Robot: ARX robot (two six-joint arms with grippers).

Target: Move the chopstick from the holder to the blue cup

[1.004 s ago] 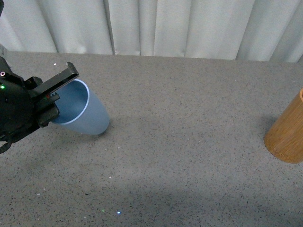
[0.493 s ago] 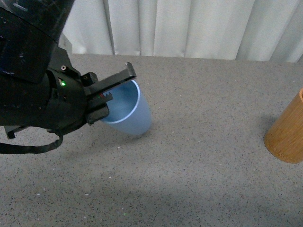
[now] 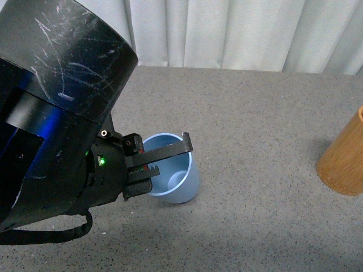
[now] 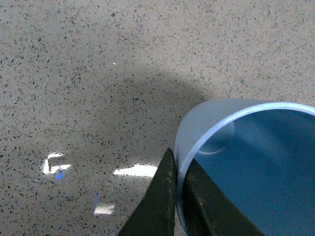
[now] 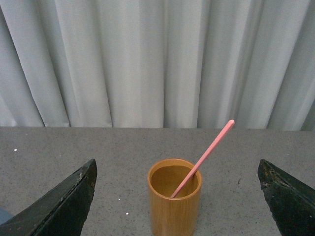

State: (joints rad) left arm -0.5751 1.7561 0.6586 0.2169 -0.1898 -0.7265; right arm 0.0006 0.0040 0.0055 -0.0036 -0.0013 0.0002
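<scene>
My left gripper (image 3: 164, 161) is shut on the rim of the light blue cup (image 3: 177, 180), which stands nearly upright on the grey table near the middle. In the left wrist view the two fingers (image 4: 165, 196) pinch the cup's wall (image 4: 197, 132); the cup is empty. The orange-brown holder (image 3: 346, 161) stands at the right edge of the front view. In the right wrist view the holder (image 5: 173, 209) holds one salmon-pink chopstick (image 5: 206, 155) leaning to one side. My right gripper (image 5: 177, 194) is open, its fingers wide apart either side of the holder, short of it.
The grey speckled table (image 3: 255, 113) runs back to a white curtain (image 3: 238, 34). My left arm's large black body (image 3: 51, 113) fills the left part of the front view.
My left arm has carried the blue cup from the far left toward the table's middle and nearer the front. The cup has gone from tilted to nearly upright.
</scene>
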